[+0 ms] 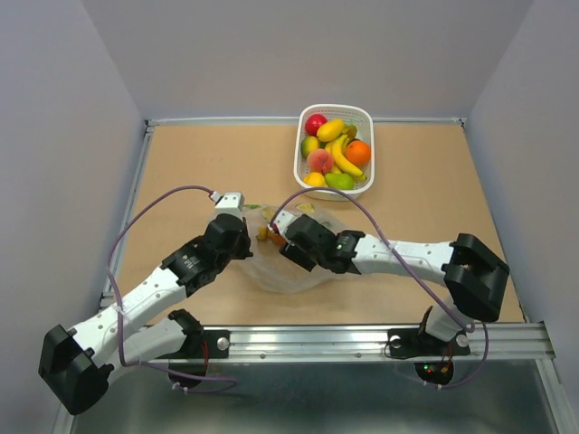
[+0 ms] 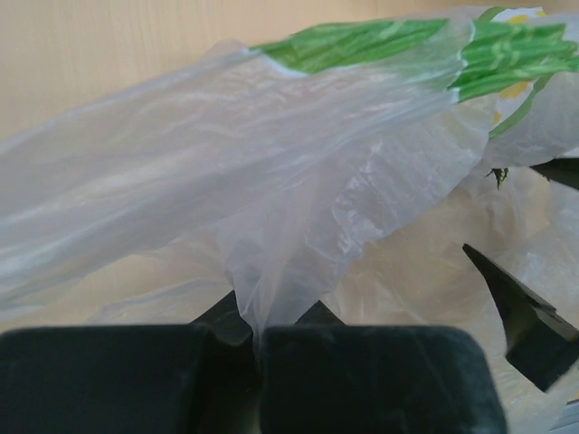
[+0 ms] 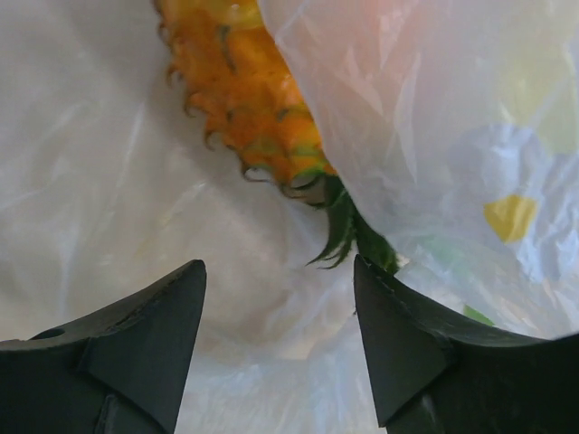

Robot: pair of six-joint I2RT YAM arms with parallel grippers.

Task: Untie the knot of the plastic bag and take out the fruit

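Observation:
The plastic bag (image 1: 294, 271) lies crumpled mid-table between both grippers. My left gripper (image 1: 246, 237) is shut on a fold of the bag's film (image 2: 226, 136), pinched between its pads (image 2: 362, 371), and the film stretches up and away from them. My right gripper (image 3: 280, 280) is open inside the bag's mouth, fingers apart and holding nothing. The small pineapple (image 3: 244, 90) lies just ahead of it, partly under the film (image 3: 434, 108); it also shows in the top view (image 1: 269, 235). I see no knot. Both right fingers show in the left wrist view.
A white slotted basket (image 1: 336, 113) stands at the back, holding a red apple (image 1: 316, 123), bananas (image 1: 342, 155), an orange (image 1: 358, 152), a peach (image 1: 319, 161) and a green fruit (image 1: 340, 181). A metal rail (image 1: 362, 339) runs along the near edge.

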